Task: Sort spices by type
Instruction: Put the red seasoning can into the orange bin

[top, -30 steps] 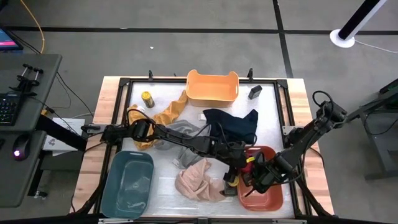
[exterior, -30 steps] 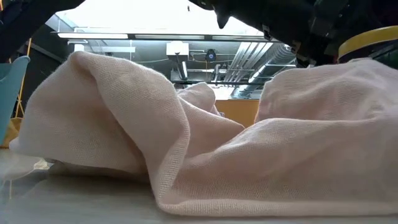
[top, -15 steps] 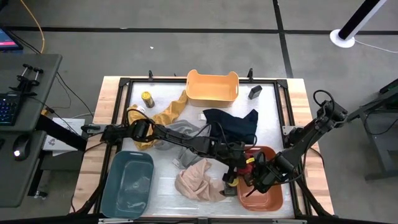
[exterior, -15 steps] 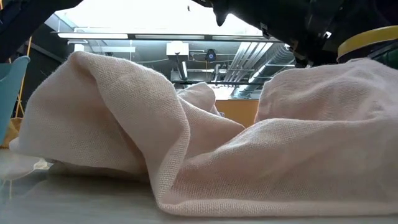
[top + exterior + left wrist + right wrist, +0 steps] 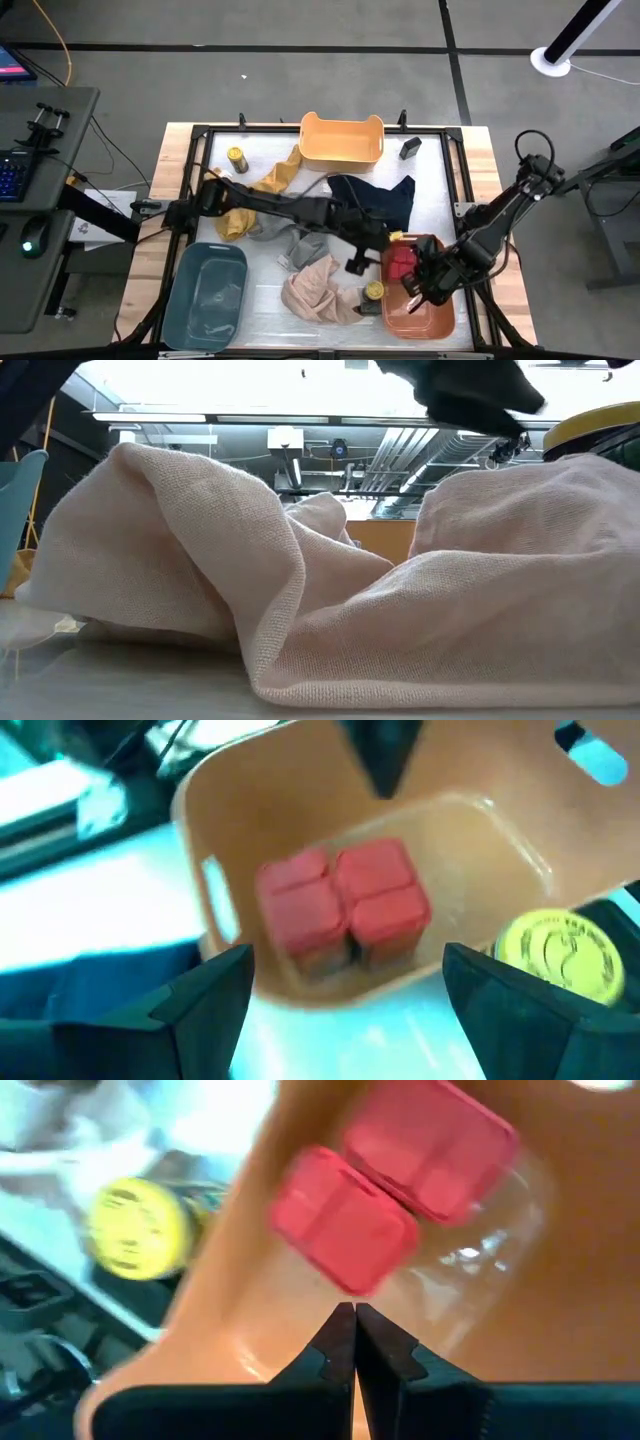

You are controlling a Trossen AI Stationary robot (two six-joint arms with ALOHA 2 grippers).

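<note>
Two red boxy tins lie side by side on the floor of a terracotta bin at the table's near right. A yellow-lidded jar stands upright on the table just outside the bin's left wall, and its lid shows over the pink cloth. My left gripper hangs open above the table, up and to the left of that jar, holding nothing. My right gripper is shut and empty above the bin. Another yellow-lidded jar stands at the far left, and a dark tin at the far right.
A pink cloth lies heaped beside the jar. Grey, navy and mustard cloths cover the middle of the table. An orange bin stands at the far edge and a teal bin at the near left.
My left gripper has risen and drawn back from the yellow-lidded jar beside the bin, toward the table's far left. The jar stays standing where it was. My right gripper has lifted a little above the terracotta bin, still shut.
</note>
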